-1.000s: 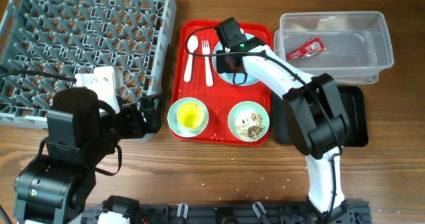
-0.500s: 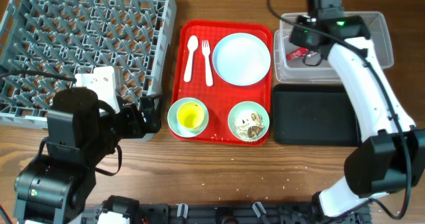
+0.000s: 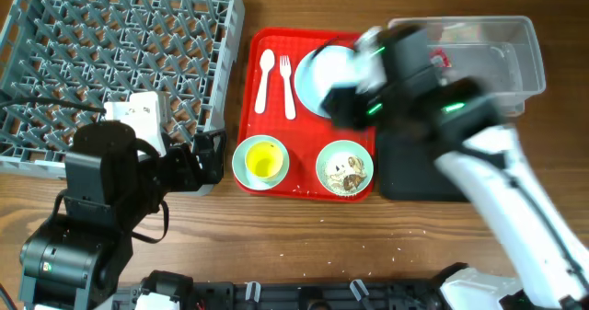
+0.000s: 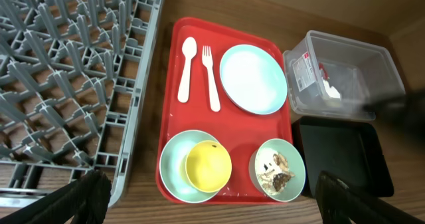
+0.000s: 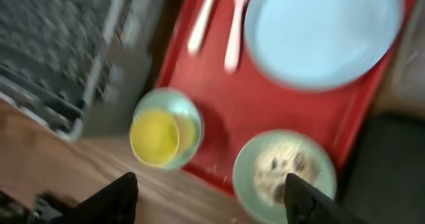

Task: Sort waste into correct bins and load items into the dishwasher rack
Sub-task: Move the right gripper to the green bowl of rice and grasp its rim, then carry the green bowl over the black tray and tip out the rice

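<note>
Occupying the upper left of the overhead frame, the dishwasher rack is sitting just above the left gripper, whose fingers are standing spread wide. At centre, the red tray is carrying the spoon, fork, plate, a bowl holding the yellow cup, and a second bowl holding food scraps. The right gripper is hovering over it, blurred, fingers parted on nothing. At upper right, the clear tub is holding the red sachet and white scrap, with the black tray lying below.
</note>
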`<state>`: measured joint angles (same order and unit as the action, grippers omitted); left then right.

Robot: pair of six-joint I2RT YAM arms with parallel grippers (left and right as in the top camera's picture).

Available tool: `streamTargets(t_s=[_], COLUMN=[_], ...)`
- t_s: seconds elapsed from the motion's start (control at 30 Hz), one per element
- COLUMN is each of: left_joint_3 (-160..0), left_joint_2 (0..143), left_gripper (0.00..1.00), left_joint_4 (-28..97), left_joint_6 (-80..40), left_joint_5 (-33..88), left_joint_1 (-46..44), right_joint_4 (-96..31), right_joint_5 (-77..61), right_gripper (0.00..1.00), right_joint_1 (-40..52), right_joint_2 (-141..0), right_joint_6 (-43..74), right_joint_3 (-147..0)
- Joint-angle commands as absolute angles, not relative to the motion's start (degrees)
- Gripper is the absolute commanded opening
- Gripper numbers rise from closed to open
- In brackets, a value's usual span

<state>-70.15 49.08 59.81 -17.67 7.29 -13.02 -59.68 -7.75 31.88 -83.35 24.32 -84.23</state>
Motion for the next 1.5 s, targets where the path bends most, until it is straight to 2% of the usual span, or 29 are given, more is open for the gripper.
streamTargets(t_s=[0.0,0.03,0.1,0.2,0.4,0.43,0.53,0.57,0.67,0.8,0.97,1.07,1.17,1.27,1.33,1.47], left_joint_3=[-71.2,-71.2,-71.2,-71.2,-71.2,-71.2,-71.2,-71.2,-71.2,-71.2,-71.2,-71.2,-71.2,-71.2,-71.2,-71.2], left_joint_2=[48.8,48.8,48.8,48.8,48.8,48.8,48.8,48.8,48.8,48.8,48.8,48.8,48.8,48.8,48.8,48.8], left_gripper=[1.00,1.00,1.00,1.00,1.00,1.00,1.00,1.00,1.00,1.00,1.00,1.00,1.00,1.00,1.00,1.00], left_joint_4=[59.7,59.7,59.7,59.7,59.7,59.7,59.7,59.7,59.7,59.7,59.7,59.7,59.7,59.7,59.7,59.7], left_joint_6=[-16.8,-16.8,-16.8,-16.8,-16.8,-16.8,-16.8,-16.8,-16.8,-16.8,-16.8,-16.8,-16.8,-16.8,-16.8,-16.8], left_joint_5=[7.0,7.0,7.0,7.0,7.0,7.0,7.0,7.0,7.0,7.0,7.0,7.0,7.0,7.0,7.0,7.0], left_joint_1=[-12.8,-12.8,-12.8,-12.8,-12.8,-12.8,-12.8,-12.8,-12.8,-12.8,-12.8,-12.8,-12.8,-12.8,-12.8,-12.8], right_joint_4=[-57.2,-53.5,-45.8,-33.6,-32.4,-32.4,-32.6,-32.6,-34.5,-39.1,-42.2,-48.2,-48.5,-47.2,-46.3,-32.7], right_joint_5=[2.1,2.1,1.6,-5.1,-3.0,-3.0,-3.0,-3.0,-3.0,-5.3,-19.4,-24.2,-38.5,-58.0,-64.2,-82.5], right_gripper=[0.57,0.52,0.51,0.52,0.46,0.44,0.10,0.06,0.04,0.04,0.04,0.04,0.04,0.04,0.04,0.04], right_joint_1=[40.2,41.5,42.0,42.1,42.0,42.0,41.9,41.8,40.4,36.2,24.3,15.7,3.4,-10.4,-15.2,-22.9], right_joint_2=[-86.5,-86.9,-88.3,-93.1,-104.1,-104.1,-104.0,-103.8,-100.3,-88.2,-75.7,-75.4,-75.5,-76.0,-77.3,-81.1], right_joint_6=[44.3,47.2,48.4,39.2,48.1,47.0,46.6,46.6,46.1,38.1,25.3,15.9,6.3,-5.1,-9.5,-12.4], right_joint_3=[-74.7,-71.0,-64.2,-59.4,-59.3,-59.3,-59.4,-59.4,-59.4,-59.4,-59.4,-59.3,-57.4,-50.4,-46.3,-36.1])
